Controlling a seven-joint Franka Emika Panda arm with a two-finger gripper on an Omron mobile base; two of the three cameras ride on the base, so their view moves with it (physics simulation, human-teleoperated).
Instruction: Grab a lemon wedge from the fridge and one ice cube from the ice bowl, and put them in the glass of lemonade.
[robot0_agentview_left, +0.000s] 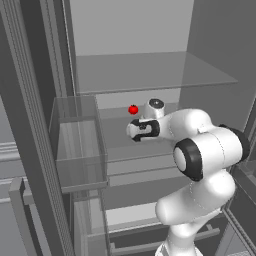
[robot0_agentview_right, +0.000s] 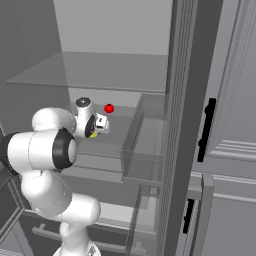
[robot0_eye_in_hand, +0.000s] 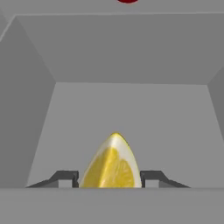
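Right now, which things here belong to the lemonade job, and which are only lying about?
For the job: lemon wedge between the claw fingertips; fridge.
Lying about: small red fruit; clear door bin.

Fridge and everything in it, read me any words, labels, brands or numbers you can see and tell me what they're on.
None: no readable text on the fridge, its door bin, the lemon wedge, the small red fruit or the gripper.

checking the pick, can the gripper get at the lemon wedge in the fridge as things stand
Probably yes: the lemon wedge already sits between the gripper fingertips, nothing between them, and the red fruit lies farther back.
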